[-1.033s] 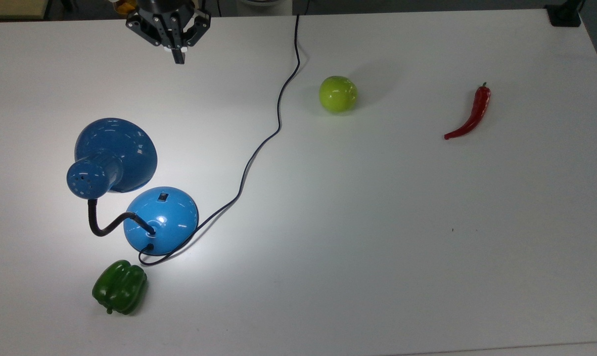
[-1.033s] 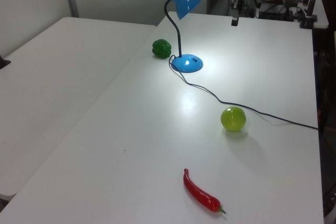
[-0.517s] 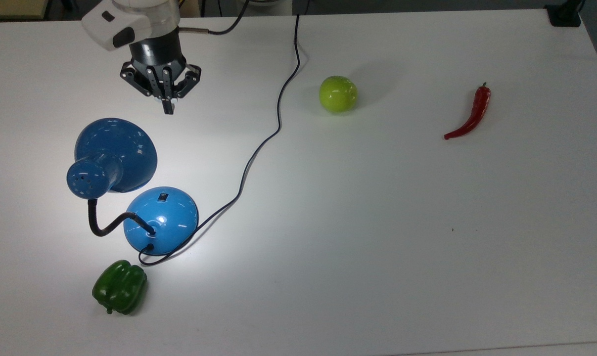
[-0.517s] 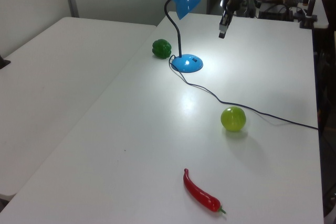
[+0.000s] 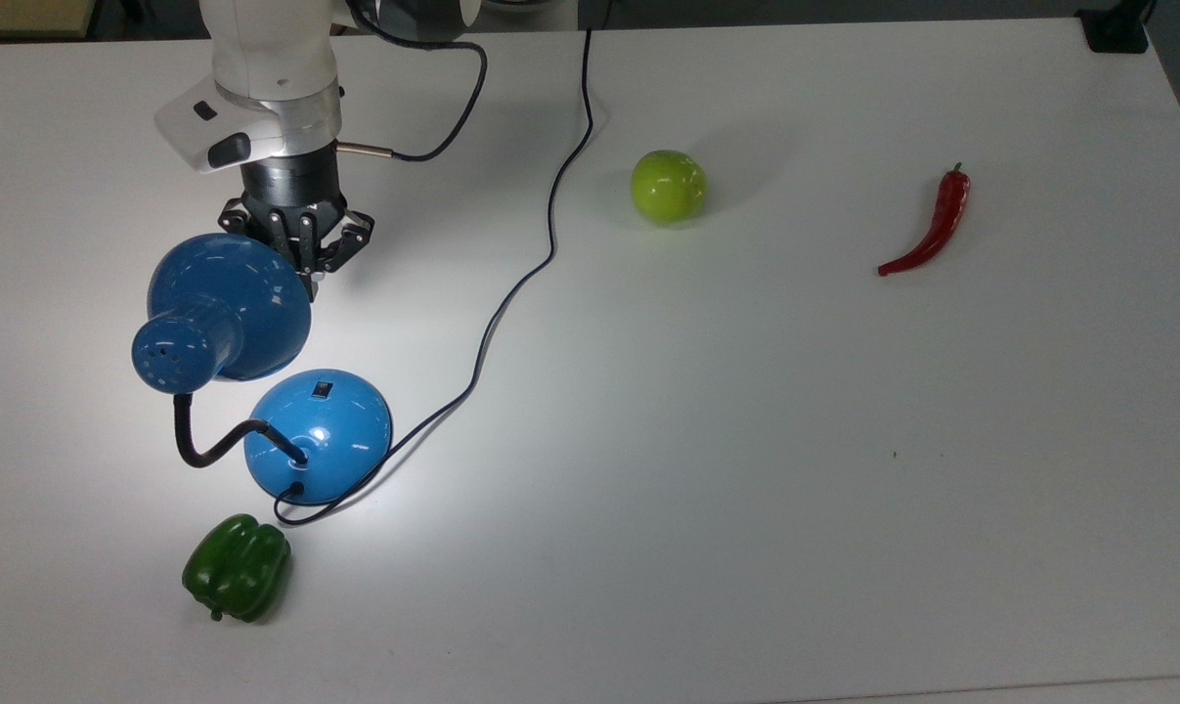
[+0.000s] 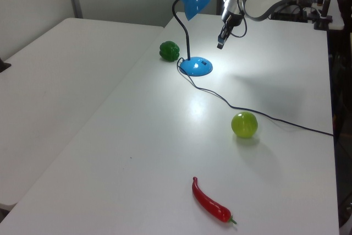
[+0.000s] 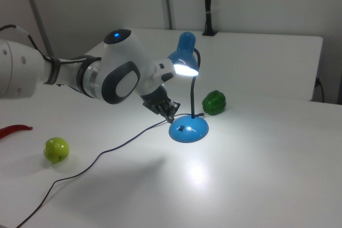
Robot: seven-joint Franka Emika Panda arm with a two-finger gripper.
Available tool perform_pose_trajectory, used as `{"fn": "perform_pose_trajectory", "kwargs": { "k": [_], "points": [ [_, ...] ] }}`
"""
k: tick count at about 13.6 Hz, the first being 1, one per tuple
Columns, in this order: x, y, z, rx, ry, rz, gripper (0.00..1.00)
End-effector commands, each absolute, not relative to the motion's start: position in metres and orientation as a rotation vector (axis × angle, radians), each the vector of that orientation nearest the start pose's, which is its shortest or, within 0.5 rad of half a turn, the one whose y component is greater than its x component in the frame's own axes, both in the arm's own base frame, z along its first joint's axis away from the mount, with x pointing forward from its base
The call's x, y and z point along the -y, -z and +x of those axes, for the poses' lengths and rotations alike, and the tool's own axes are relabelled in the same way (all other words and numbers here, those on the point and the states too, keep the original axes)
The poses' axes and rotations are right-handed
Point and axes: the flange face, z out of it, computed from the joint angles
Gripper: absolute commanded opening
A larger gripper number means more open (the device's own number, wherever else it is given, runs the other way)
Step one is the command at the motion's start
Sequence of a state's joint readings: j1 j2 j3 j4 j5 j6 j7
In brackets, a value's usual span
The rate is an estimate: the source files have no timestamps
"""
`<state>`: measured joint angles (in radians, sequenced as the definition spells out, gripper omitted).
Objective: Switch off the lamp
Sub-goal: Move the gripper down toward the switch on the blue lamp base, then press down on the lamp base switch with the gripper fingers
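The blue desk lamp [image 5: 257, 381] stood lit near the top view's left edge of the white surface [image 5: 746, 440], its small black switch [image 5: 323, 391] facing up on the dome base. The gripper [image 5: 308, 279] hung just beside the shade, jaws pinched together and empty, probably so the narrow tip could press the switch.

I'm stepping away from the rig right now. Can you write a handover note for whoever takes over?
Gripper: jaws shut, holding nothing, in the air beside the shade, not touching the lamp.
Lamp: lit, near the top view's left edge; switch on top of the base, facing the gripper. Cord runs off the far edge.
Done: nothing.
Left: lower onto the switch and press it; likely best to steer around the shade.
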<state>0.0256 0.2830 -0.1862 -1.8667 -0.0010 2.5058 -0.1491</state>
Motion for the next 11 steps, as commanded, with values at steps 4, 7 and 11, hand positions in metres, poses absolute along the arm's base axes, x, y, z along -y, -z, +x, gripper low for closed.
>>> {"fn": "perform_pose_trajectory", "kwargs": {
  "k": [4,7,11],
  "points": [
    [0.093,-0.369,0.665,-0.045,0.733,-3.171,0.0],
    [0.092,-0.355,0.67,-0.077,0.784,-3.16,0.0],
    [0.091,-0.344,0.673,-0.069,0.817,-3.155,0.0]
  ]
}}
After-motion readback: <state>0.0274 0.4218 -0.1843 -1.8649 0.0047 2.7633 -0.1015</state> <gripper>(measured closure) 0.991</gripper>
